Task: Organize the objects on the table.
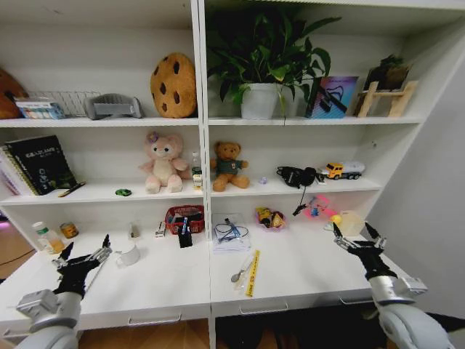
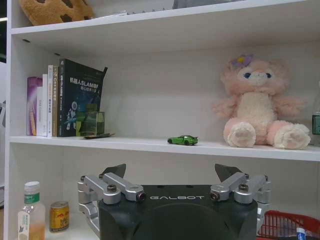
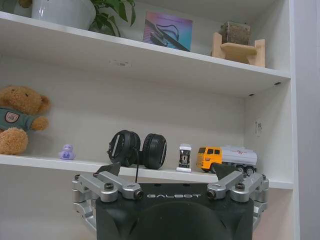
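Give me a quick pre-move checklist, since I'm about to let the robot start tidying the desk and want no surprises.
1. Left pincer open and holding nothing: ok.
2. Right pincer open and holding nothing: ok.
3. Both pincers hover above the long white desk, apart from the clutter: ok.
4. Tiny green toy car stands upright on the shelf, beside the pink plush rabbit but not touching it: ok.
5. Yellow ruler lies flat near the desk's front edge: ok.
6. Contents of the red mesh basket: cannot tell.
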Motion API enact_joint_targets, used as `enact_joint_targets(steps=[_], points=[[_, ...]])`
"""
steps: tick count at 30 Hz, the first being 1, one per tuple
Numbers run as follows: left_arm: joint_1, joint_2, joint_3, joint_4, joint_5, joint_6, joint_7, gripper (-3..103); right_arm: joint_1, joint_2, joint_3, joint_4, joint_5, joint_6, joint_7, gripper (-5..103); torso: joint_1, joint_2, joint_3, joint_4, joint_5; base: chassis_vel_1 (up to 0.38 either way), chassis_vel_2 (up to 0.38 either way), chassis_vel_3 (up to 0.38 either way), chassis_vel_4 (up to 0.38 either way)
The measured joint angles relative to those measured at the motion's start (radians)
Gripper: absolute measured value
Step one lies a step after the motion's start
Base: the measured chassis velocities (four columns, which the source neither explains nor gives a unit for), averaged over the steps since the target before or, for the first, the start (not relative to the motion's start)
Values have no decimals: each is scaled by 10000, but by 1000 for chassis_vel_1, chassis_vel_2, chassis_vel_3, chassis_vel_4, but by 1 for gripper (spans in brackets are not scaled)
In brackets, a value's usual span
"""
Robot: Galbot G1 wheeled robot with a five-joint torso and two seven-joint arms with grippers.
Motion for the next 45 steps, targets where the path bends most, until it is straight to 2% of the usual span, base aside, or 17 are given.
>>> enact_joint_targets(steps=[18,45], points=[[0,-1,0,-1,0,0,2,100,0,-1,-1,-1,1,0,0,100,0,-1,0,-2,2,20,27,-17,-23],[1,-1,0,-1,0,1,2,100,2,-2,-2,-2,1,-1,-1,100,-1,2,0,0,1,139,142,-149,-140]])
